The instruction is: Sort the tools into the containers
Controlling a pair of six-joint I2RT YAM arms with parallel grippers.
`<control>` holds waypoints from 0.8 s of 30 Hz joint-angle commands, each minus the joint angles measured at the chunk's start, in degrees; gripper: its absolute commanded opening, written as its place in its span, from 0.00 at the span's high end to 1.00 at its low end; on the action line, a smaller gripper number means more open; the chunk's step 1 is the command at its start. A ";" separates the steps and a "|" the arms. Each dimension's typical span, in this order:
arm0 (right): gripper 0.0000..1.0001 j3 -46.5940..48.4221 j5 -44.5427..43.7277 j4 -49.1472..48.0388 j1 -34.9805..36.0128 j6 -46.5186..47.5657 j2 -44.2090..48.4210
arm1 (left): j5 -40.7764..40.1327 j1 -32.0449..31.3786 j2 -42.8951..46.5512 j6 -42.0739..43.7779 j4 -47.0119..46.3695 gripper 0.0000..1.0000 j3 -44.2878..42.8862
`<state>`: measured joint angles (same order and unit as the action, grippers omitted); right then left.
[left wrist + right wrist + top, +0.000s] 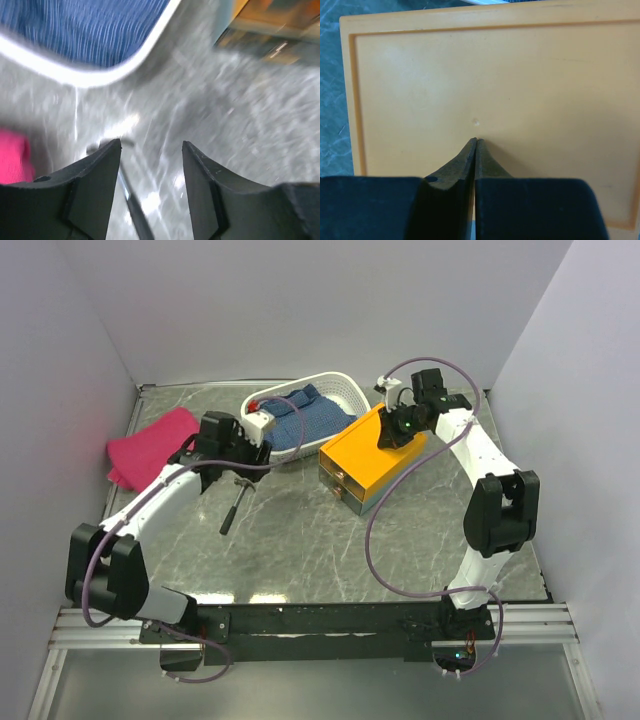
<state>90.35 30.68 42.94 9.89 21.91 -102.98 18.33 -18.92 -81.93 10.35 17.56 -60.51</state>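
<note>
With the orange-lidded box (358,458) right of centre beneath the pressed-together right end effector (476,141), the spread left end effector (151,150) should centre over the black-handled tool (231,510) on the table (330,550) before closing.

Grey marbled table (320,550) with pink cloth (150,445), white basket (350,392), orange-lidded box (365,455) and black-handled tool (232,510).

The orange-yellow flat plastic box lid (530,75) fills nearly the whole frame, a shallow groove running just inside its edges. The right gripper (476,143) has its two black fingers pressed together, tips over the lid just below a small round dimple (476,121). Grey-green marbled tabletop (330,100) shows along the left
</note>
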 commanded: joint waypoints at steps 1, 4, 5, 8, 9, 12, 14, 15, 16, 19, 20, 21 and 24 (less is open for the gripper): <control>0.89 -0.09 -4.13 5.31 0.92 0.94 -3.10 | -12.77 0.19 -4.79 -0.67 12.31 0.44 2.33; 0.82 1.23 -3.96 6.01 0.92 0.85 -3.89 | -14.27 1.25 -7.27 -2.17 12.16 0.46 3.19; 0.79 1.50 -3.87 6.19 0.83 0.85 -4.07 | -15.42 1.25 -7.28 -2.26 11.10 0.46 3.82; 0.78 2.73 -3.43 6.98 0.92 1.20 -4.77 | -20.15 2.04 -8.59 -3.05 10.21 0.44 4.88; 0.77 2.99 -3.60 7.07 0.92 1.38 -4.77 | -20.96 2.48 -10.08 -3.23 10.82 0.44 4.70; 0.76 2.56 -3.96 6.98 0.83 1.73 -4.43 | -21.14 3.71 -14.64 -4.19 14.24 0.45 2.51; 0.76 2.12 -4.05 6.81 0.92 1.73 -4.07 | -20.00 4.24 -16.94 -4.90 16.09 0.49 1.45; 0.76 1.59 -4.05 6.55 0.83 1.56 -3.72 | -19.13 4.24 -18.25 -5.16 16.36 0.52 0.93; 0.76 1.41 -4.05 6.28 0.83 1.64 -3.63 | -17.81 4.24 -18.53 -4.90 16.45 0.58 0.83; 0.76 1.59 -4.40 6.54 0.83 1.56 -3.11 | -15.61 4.33 -17.22 -4.20 16.62 0.84 -0.13; 0.76 1.85 -4.74 6.63 0.83 1.73 -2.76 | -13.25 4.33 -16.25 -3.76 16.98 0.95 -0.66; 0.76 2.55 -5.10 6.81 0.83 1.73 -2.06 | -12.71 4.50 -13.11 -3.15 17.50 0.98 -2.14; 0.76 4.40 -7.03 7.33 0.66 2.61 0.05 | -8.14 4.68 -6.77 -1.39 18.73 0.99 -7.48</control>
<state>93.76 30.02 46.41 10.37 22.44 -104.47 3.46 -14.61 -97.58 6.85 33.95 -60.45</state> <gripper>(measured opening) 0.241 0.053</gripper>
